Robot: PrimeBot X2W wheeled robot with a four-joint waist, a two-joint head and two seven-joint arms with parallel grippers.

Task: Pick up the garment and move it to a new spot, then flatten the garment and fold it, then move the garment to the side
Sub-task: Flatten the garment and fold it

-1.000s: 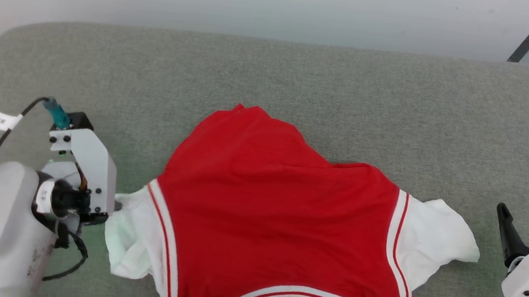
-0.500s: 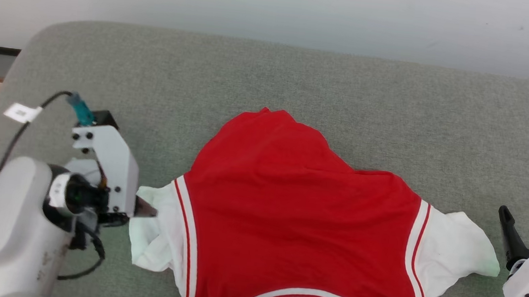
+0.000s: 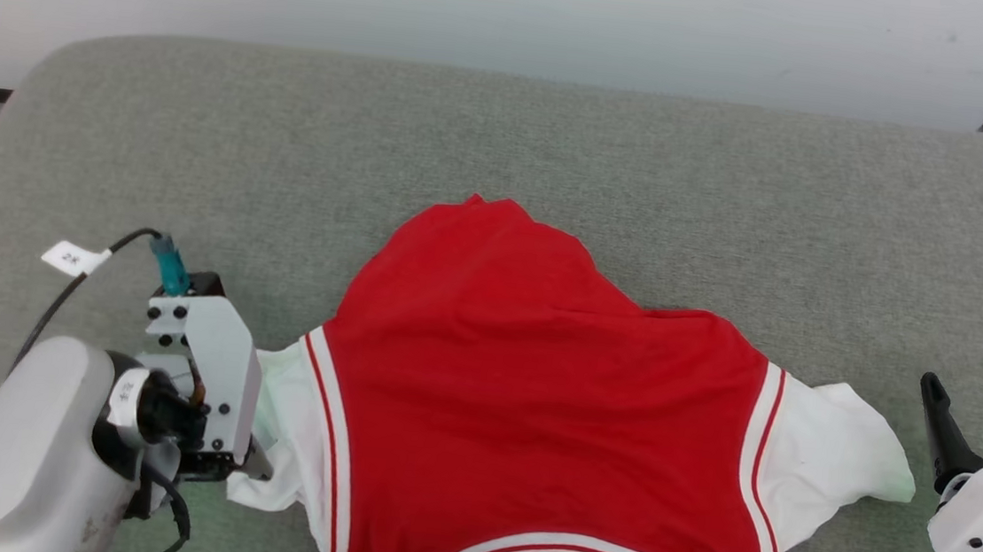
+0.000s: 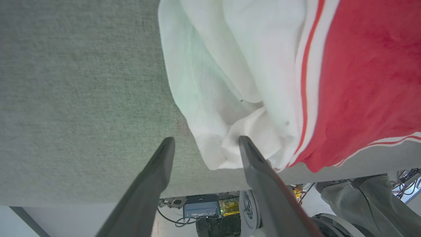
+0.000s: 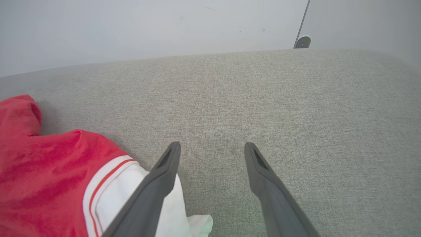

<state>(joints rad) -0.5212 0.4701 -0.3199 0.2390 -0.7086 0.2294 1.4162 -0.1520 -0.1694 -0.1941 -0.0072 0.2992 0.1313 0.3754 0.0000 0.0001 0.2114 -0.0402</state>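
Garment (image 3: 535, 387) lies rumpled; your left gripper (image 4: 206, 140), fingers spread, straddles its sleeve (image 4: 223, 82) edge, apparently to pinch it; right gripper (image 5: 212, 144) hovers spread.

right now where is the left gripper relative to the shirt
In the head view the left gripper sits at lower left, open, at the white sleeve on the left end of the garment, near the front edge of the grey cushion.

Soft cloth garment (image 3: 535, 387); matt woven couch (image 3: 503, 144).
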